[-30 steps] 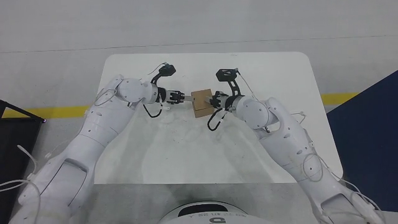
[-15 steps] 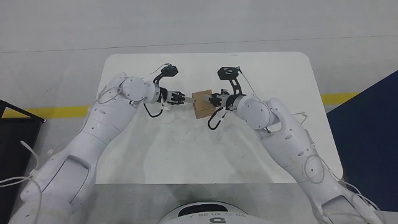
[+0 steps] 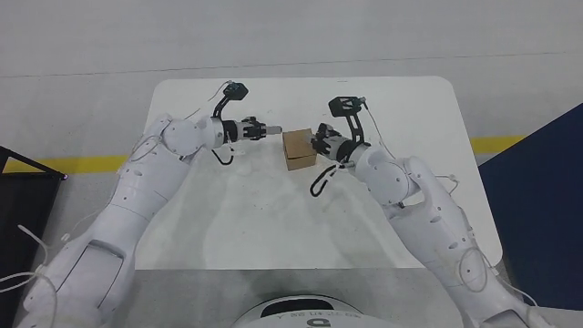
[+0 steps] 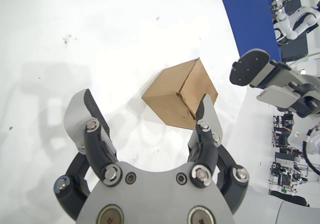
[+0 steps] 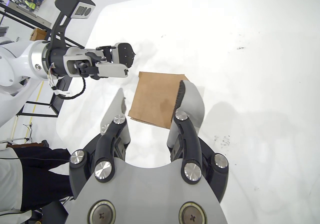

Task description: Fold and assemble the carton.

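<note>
- bench point(image 3: 273, 228): white, carries the carton.
- carton point(image 3: 298, 148): brown, folded up into a closed cube with a seam across one face; sits flat on the bench, between the two hands.
- right hand point(image 3: 318, 138): at the carton's right side, fingers spread, holding nothing. They straddle the carton's near edge in the right wrist view; contact can't be told.
- left hand point(image 3: 271, 130): just beside the carton's left side, fingers spread, clear of the cardboard.

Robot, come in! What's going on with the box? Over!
Left gripper open, right gripper open, both off the carton. Carton closed, standing free on table. Nothing in the way.
</note>
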